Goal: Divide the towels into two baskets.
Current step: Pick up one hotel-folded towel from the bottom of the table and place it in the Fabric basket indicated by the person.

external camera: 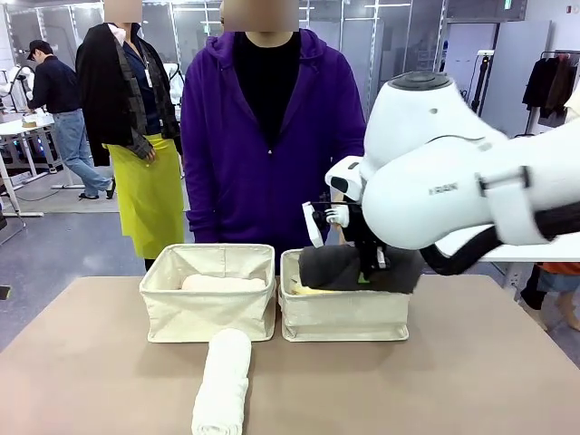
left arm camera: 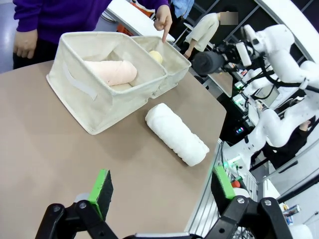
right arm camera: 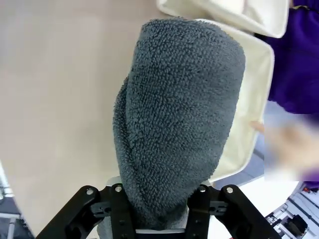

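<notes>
Your right gripper (external camera: 367,265) is clamped on the dark grey towel (external camera: 337,268). The jaws are closed only as far as the roll allows, and the roll hangs just above the right-hand basket (external camera: 344,319). It is held lengthwise to the basket, probably so it drops in flat. The pale yellow towel (external camera: 306,290) already lies in that basket, so the grey one would make two there.

The left-hand basket (external camera: 207,313) sits right beside it, touching or nearly so, and holds only the peach towel (external camera: 222,283). The white towel (external camera: 224,381) lies on the table (external camera: 480,362) just in front of the baskets, nearer the left-hand one. It looks meant for that one, to even the split.

Your left gripper (left arm camera: 162,185) is wide open with nothing in it, hovering over bare table short of the white towel. The person's hand (left arm camera: 163,20) points a finger down at the rim of the basket with the yellow towel, likely marking the drop spot. The release is not yet done.
</notes>
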Controlling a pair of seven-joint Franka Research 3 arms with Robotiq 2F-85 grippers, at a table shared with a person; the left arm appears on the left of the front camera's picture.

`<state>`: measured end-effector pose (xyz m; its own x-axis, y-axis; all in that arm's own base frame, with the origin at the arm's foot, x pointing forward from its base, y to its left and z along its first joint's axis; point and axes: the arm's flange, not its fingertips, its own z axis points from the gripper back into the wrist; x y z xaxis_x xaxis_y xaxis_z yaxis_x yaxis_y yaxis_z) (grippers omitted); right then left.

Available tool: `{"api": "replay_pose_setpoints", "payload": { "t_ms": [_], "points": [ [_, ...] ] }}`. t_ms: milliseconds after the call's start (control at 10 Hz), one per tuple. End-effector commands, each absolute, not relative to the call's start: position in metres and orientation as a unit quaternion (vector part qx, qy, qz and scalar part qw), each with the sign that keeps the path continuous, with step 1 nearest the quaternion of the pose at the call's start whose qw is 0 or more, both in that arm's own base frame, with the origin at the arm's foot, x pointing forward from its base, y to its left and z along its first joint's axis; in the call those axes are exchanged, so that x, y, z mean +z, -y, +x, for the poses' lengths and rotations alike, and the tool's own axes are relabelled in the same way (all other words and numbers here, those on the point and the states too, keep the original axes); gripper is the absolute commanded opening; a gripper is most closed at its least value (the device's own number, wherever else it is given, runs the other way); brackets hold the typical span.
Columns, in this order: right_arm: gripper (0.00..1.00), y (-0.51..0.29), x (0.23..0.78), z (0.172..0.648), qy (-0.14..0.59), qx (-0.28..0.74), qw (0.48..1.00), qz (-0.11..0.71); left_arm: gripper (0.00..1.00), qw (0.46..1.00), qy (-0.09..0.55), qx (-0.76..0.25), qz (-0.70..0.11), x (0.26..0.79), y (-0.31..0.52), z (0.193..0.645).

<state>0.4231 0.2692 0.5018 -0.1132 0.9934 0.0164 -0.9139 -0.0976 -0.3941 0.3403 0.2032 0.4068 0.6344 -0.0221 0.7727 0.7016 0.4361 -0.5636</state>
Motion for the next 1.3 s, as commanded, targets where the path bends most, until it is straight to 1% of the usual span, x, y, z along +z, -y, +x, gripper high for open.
{"api": "replay_pose_setpoints", "payload": {
  "t_ms": [0,200,400,500,700,1000,1200],
  "points": [
    [0.36,-0.283,0.489,0.464,0.163,0.743,0.633,-0.145,1.0,0.767,0.36,-0.235,-0.476,0.409,-0.204,0.338],
    [0.36,-0.288,0.475,0.5,0.142,0.738,0.637,-0.17,1.0,0.767,0.36,-0.235,-0.476,0.409,-0.204,0.338],
    [0.36,-0.29,0.468,0.525,0.138,0.745,0.631,-0.165,1.0,0.767,0.36,-0.235,-0.476,0.409,-0.204,0.338],
    [0.36,-0.288,0.466,0.534,0.141,0.744,0.636,-0.15,1.0,0.767,0.36,-0.235,-0.476,0.409,-0.204,0.338],
    [0.36,-0.288,0.454,0.547,0.125,0.743,0.641,-0.144,1.0,0.767,0.36,-0.235,-0.476,0.409,-0.204,0.338],
    [0.36,-0.289,0.44,0.556,0.116,0.741,0.648,-0.131,1.0,0.767,0.36,-0.235,-0.476,0.409,-0.204,0.338],
    [0.48,-0.289,0.432,0.556,0.113,0.737,0.656,-0.121,1.0,0.767,0.36,-0.235,-0.476,0.409,-0.204,0.338]
  ]
}}
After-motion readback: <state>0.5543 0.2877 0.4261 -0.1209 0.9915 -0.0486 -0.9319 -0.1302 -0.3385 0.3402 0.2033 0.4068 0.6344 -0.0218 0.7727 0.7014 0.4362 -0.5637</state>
